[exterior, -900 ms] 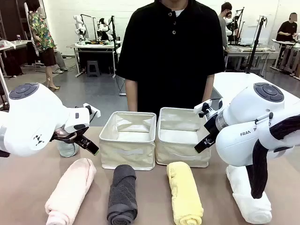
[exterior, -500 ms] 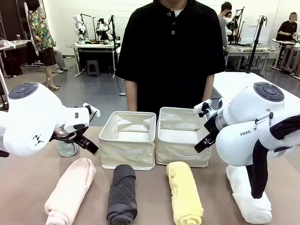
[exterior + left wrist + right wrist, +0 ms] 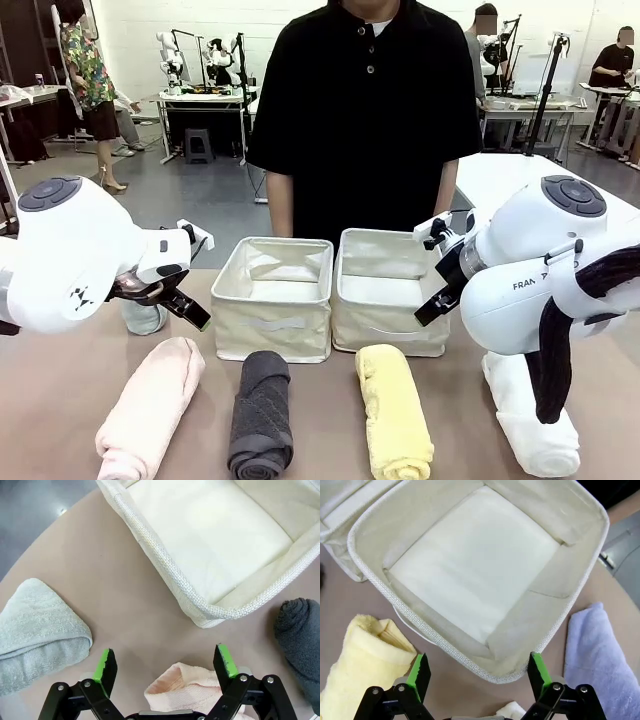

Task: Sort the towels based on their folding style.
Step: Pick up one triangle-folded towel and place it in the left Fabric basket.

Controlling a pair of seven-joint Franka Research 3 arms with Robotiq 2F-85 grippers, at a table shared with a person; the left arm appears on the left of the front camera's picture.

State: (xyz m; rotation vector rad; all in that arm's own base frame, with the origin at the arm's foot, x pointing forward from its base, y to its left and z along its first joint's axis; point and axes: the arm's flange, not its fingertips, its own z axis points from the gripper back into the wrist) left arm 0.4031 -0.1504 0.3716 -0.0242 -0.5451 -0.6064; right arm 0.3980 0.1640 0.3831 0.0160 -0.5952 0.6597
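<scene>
Evidently, the tabletop (image 3: 330,420) is staged for sorting: two empty bins (image 3: 272,325) stand side by side as destinations, four rolled towels (image 3: 262,415) lie in a row before them, the grey-green cone towel (image 3: 37,630) and blue cone towel (image 3: 592,660) flank the bins, and the left pincer (image 3: 165,657) and right pincer (image 3: 477,662) hover spread, empty.

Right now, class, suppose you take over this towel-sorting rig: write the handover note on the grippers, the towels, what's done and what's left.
Left gripper: open, holding nothing, above the pink rolled towel.
Right gripper: open, holding nothing, over the right bin's near wall.
Towels: pink, dark grey, yellow and white rolls in a row before the bins; the pale grey-green folded towel is beside the left bin, the light blue folded towel beside the right bin.
Done: no towel binned.
Left: all six, by fold.
</scene>
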